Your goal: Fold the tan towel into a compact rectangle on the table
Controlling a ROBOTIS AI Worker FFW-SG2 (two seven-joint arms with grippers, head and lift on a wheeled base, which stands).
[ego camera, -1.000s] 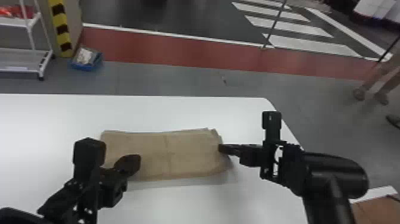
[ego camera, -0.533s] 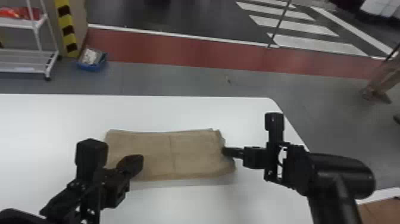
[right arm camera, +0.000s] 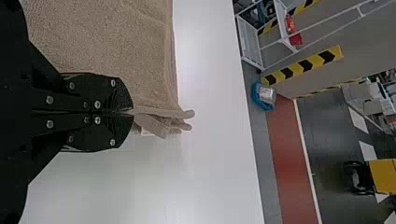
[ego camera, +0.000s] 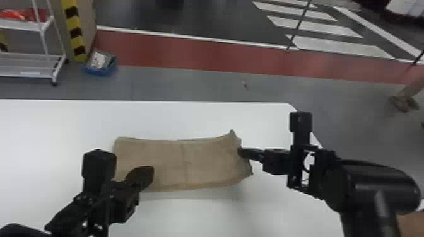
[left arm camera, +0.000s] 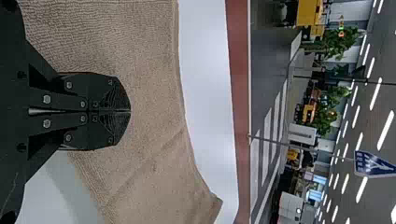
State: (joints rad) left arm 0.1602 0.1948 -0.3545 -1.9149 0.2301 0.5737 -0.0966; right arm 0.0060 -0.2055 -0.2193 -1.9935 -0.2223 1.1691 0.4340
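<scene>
The towel (ego camera: 202,164) lies on the table (ego camera: 189,217) as a long strip across the front of the robot. It has several layers at its right end, so I judge that the first folding, into this strip, is done, and that the step in hand is to shorten the strip.

The right tool (right arm camera: 132,112) is closed and has the right end of the towel pinched between its two fingers, near the middle of that end. The layers gather there, and the corners stick out a little on both sides of the grip. This end seems to be slightly raised, because the strip bends upward to it.

The left tool (left arm camera: 130,111) is at the near left part of the towel, its fingers closed together. I see no cloth between them. Whether they press on the towel or only hang just above it, I cannot tell.

The next move, in my judgement, calls for the right tool to lift this end and carry it over to the left, then lay it down with the edges matching. The left tool should leave room for it. If only some layers are caught, the others may slip and make the fold uneven.
</scene>
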